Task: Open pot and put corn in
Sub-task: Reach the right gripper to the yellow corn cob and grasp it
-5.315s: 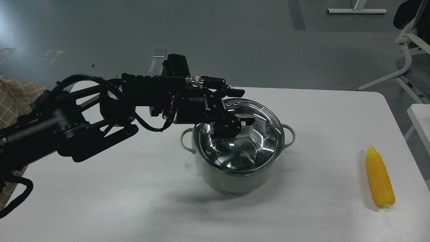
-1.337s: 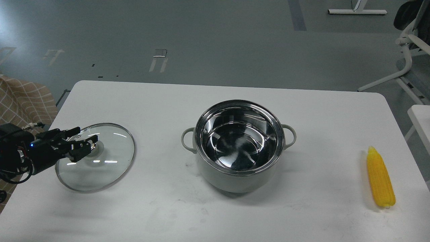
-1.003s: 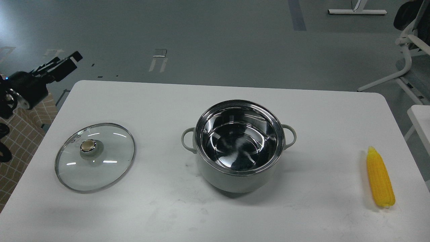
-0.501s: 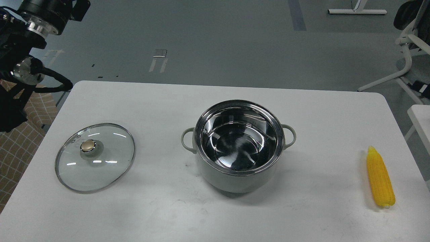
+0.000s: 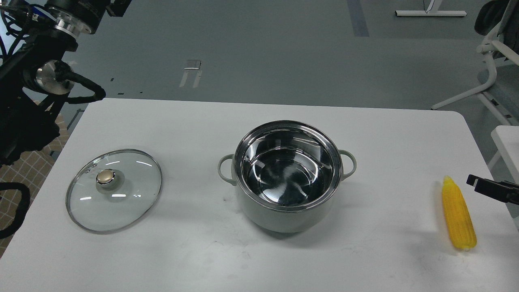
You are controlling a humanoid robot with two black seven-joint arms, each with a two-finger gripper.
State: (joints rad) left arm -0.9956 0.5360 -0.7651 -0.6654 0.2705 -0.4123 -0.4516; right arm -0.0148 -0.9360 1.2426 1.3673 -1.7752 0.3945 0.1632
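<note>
The pot (image 5: 288, 217) stands open in the middle of the white table (image 5: 194, 121), its shiny steel inside empty. The yellow corn (image 5: 457, 215) lies flat near the table's right edge, pointed end away from me. A black tip of my right gripper (image 5: 486, 188) comes in from the right edge, just right of the corn's pointed end and apart from it; I cannot tell its jaws. My left arm is raised at the upper left, and its gripper (image 5: 119, 6) is cut off by the top edge, holding nothing I can see.
The glass lid (image 5: 121, 202) with its gold knob (image 5: 106, 177) lies flat on the table's left part, well apart from the pot. A white chair (image 5: 492, 61) and another table's corner (image 5: 507, 138) stand off to the right. Checked cloth (image 5: 32, 170) shows at left.
My left gripper set the lid down on the table's left part, let go and rose to the upper left. My right gripper's tip has just come in beside the corn.
</note>
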